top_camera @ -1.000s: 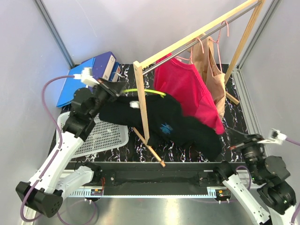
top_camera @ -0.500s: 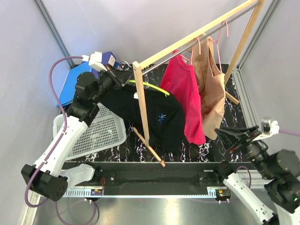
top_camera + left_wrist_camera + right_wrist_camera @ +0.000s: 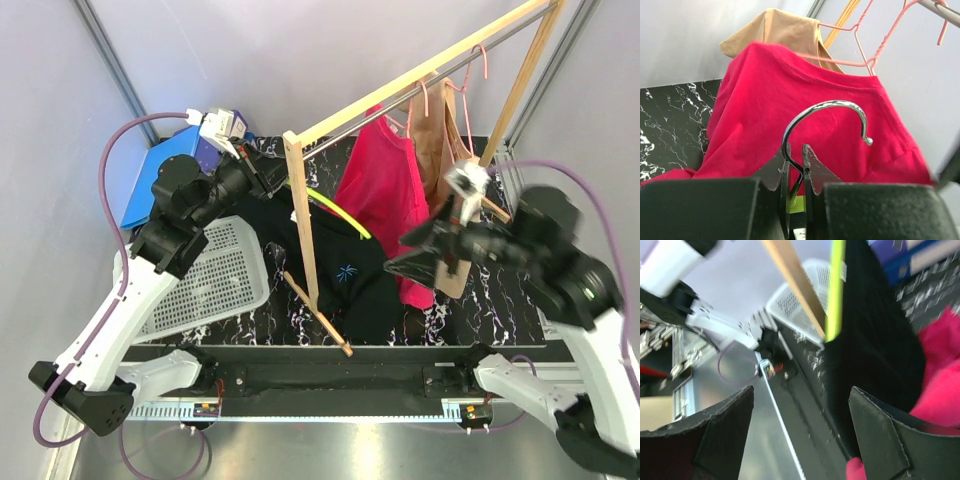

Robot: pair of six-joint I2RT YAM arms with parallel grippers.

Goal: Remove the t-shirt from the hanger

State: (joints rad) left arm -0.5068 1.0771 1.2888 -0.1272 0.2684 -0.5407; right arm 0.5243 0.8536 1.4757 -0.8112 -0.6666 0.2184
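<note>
The left fingers [image 3: 771, 172] are clamped on the neck of the yellow-green hanger [image 3: 340, 212], just under its metal hook [image 3: 827, 112]. The black t-shirt [image 3: 350, 285] hangs on this hanger, beside the wooden post [image 3: 302, 220]. The right fingers [image 3: 715, 440] stand wide apart and empty, near the red t-shirt [image 3: 385, 195].
</note>
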